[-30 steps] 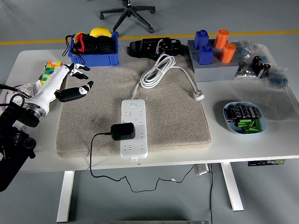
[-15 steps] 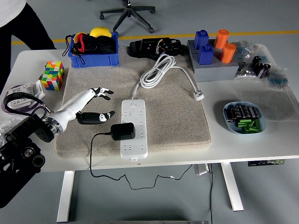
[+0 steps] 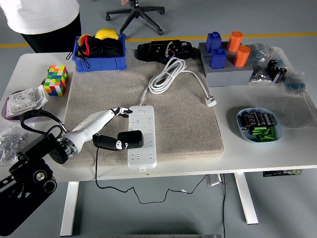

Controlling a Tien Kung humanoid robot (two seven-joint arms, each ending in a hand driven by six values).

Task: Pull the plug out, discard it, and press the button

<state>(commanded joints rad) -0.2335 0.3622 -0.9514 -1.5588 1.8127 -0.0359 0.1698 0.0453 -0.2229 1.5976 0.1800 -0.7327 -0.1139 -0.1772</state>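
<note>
The black plug (image 3: 131, 139) sits in the white power strip (image 3: 141, 136) on the tan mat (image 3: 183, 124), and the left hand (image 3: 110, 130) is right beside it with spread fingers, its thumb touching the plug's left side without grabbing it. The blue bin (image 3: 99, 63) at the back holds yellow, red and black things, and the blue bowl (image 3: 259, 125) on the right holds black and green batteries. A person (image 3: 44, 22) at the far left corner is cut off at the top.

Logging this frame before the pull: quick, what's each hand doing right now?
Left hand: open, thumb and fingers either side of the black plug on the power strip, not clamped yet.
Right hand: not in view.
</note>
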